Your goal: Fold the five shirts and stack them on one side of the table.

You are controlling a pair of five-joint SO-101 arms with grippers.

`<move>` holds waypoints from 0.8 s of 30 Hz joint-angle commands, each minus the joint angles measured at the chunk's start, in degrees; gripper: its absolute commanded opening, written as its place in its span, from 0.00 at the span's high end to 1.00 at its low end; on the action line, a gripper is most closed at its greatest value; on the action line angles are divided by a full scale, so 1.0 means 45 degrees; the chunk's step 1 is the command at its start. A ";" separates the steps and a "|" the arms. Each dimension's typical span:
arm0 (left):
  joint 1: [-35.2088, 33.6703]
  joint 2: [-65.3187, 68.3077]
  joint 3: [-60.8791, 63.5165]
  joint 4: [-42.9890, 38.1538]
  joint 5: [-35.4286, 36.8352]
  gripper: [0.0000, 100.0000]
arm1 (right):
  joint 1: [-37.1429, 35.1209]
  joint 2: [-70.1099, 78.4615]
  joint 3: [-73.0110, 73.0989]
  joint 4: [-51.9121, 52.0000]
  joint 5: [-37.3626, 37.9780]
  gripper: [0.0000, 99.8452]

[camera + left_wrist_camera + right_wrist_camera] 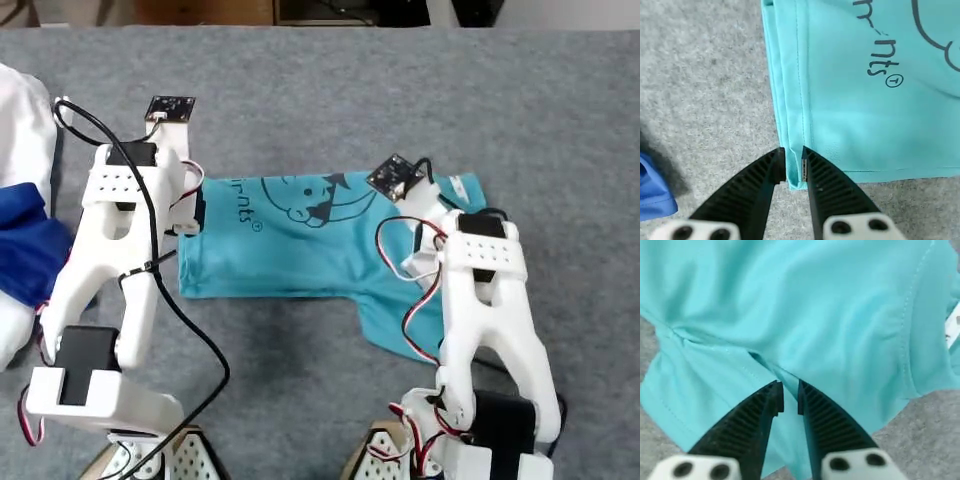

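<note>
Shirt (300, 240) — corner under left jaws, fold seemingly under right jaws

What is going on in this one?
Two robot arms are poised over a teal shirt that lies on the grey table. The left gripper hovers over a corner of its hem, and the right gripper hovers over fabric at the other end. A heap of blue and white clothes lies at the table's edge.

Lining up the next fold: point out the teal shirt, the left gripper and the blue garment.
teal shirt (300, 255): high view, plain body below the print.
left gripper (794, 165): left wrist view, midway between its fingertips.
blue garment (25, 250): high view, middle of the visible cloth.
</note>
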 commanded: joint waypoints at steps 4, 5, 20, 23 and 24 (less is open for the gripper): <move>0.0039 -0.0068 -0.0254 0.0508 0.0078 0.93 | -0.0088 0.1084 0.0010 -0.0156 0.0430 0.93; 0.0039 -0.0068 -0.0195 0.0508 0.0059 0.93 | -0.0088 0.1299 -0.0010 -0.0156 0.0430 0.93; 0.0039 -0.0068 -0.0176 0.0508 0.0059 0.93 | -0.0068 0.2374 -0.0029 -0.0703 0.0410 0.98; 0.0039 -0.0068 -0.0176 0.0508 0.0059 0.93 | -0.0049 0.2354 -0.0029 -0.0606 0.0391 0.98; 0.0039 -0.0068 -0.0176 0.0508 0.0039 0.93 | -0.0049 0.2256 -0.0010 -0.0606 0.0391 0.99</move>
